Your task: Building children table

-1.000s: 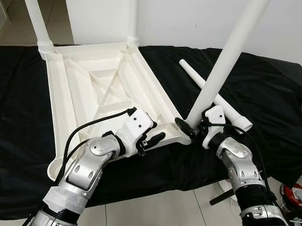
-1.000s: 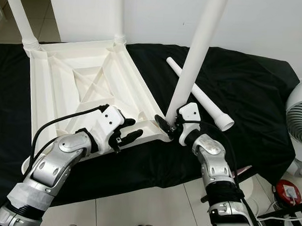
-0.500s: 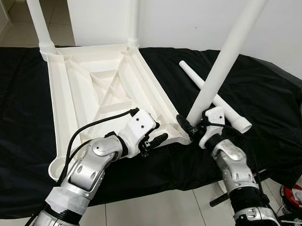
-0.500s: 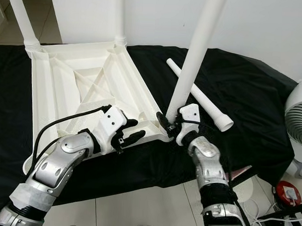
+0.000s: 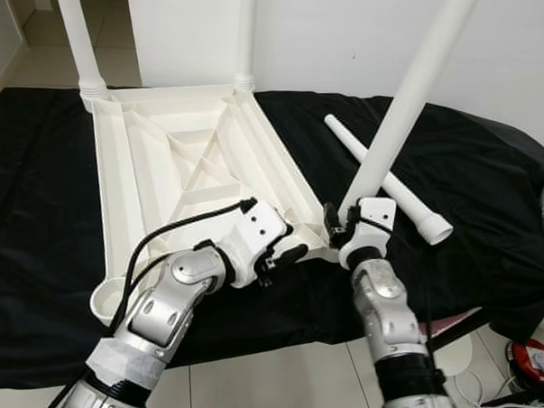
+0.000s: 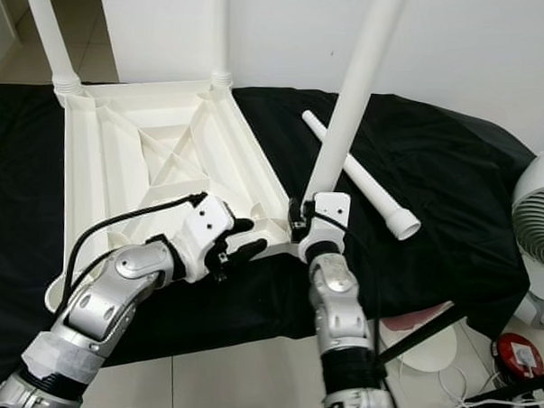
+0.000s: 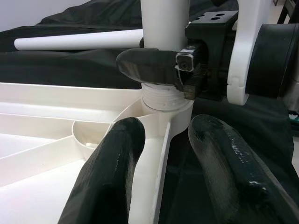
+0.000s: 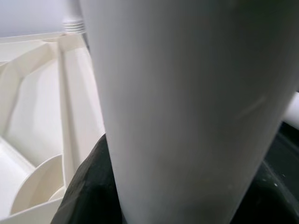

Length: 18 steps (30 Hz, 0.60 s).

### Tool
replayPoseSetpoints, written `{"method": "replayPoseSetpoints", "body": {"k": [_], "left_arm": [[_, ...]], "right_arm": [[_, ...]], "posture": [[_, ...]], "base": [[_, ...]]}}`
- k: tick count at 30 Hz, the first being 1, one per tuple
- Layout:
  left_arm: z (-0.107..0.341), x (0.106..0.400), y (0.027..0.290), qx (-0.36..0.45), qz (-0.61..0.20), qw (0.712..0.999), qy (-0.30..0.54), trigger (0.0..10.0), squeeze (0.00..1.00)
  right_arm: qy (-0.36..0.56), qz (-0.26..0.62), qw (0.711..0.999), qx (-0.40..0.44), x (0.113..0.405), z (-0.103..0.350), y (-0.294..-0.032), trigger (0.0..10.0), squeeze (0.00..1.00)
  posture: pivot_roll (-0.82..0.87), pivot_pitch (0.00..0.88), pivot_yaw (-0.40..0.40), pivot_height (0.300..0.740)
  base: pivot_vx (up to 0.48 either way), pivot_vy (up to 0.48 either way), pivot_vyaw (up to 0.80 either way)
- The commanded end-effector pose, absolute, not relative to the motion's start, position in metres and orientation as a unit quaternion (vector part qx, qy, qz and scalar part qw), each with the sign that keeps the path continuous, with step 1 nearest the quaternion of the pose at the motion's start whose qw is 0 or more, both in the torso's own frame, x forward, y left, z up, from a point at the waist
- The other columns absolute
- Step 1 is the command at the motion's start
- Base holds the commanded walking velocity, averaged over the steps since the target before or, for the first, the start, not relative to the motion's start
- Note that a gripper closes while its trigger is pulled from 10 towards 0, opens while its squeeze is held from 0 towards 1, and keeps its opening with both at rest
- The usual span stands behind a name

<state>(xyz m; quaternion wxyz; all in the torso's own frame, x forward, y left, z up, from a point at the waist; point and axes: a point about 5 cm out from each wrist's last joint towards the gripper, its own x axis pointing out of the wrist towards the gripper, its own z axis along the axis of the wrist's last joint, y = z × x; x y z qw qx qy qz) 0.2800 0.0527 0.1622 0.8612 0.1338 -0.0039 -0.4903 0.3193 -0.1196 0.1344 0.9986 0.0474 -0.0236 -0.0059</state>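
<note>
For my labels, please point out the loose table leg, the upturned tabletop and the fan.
loose table leg (image 5: 392, 184), left eye view, middle of its shaft.
upturned tabletop (image 5: 119, 197), left eye view, left rim.
fan (image 6: 538, 220), right eye view, its grille.

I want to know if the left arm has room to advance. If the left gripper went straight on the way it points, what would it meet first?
Most likely the corner socket of the tabletop, where the right gripper grips the leg. The left gripper straddles the rim, jaws open.
</note>
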Motion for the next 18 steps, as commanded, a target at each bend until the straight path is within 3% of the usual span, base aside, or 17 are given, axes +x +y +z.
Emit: {"method": "replayPoseSetpoints", "body": {"k": [1,9,10,11,18], "left_arm": [[0.16,0.279,0.052,0.139,-0.476,0.868,-0.001,10.0,0.0],[0.159,0.279,0.051,0.138,-0.474,0.87,0.0,10.0,0.0],[0.159,0.279,0.051,0.138,-0.474,0.87,0.0,10.0,0.0],[0.159,0.279,0.051,0.138,-0.474,0.869,-0.001,10.0,0.0],[0.159,0.279,0.052,0.142,-0.475,0.869,-0.002,10.0,0.0]], "right_arm": [[0.018,-0.024,0.998,0.048,0.315,0.118,-0.12,10.0,0.0],[-0.004,0.012,0.998,0.069,0.311,0.127,-0.108,10.0,0.0],[-0.013,0.018,0.997,0.068,0.31,0.13,-0.109,10.0,0.89],[-0.025,0.03,0.997,0.069,0.309,0.133,-0.11,10.0,1.0],[-0.055,0.046,0.994,0.08,0.306,0.143,-0.117,10.0,1.0]], "posture": [[0.07,0.037,-0.083,0.74],[0.07,0.032,-0.088,0.74],[0.07,0.029,-0.089,0.74],[0.07,0.029,-0.089,0.74],[0.08,0.02,-0.09,0.74]], "base": [[0.0,0.0,0.0],[0.0,0.0,0.0],[0.0,0.0,0.0],[0.0,0.0,0.0],[0.0,0.0,0.0]]}}
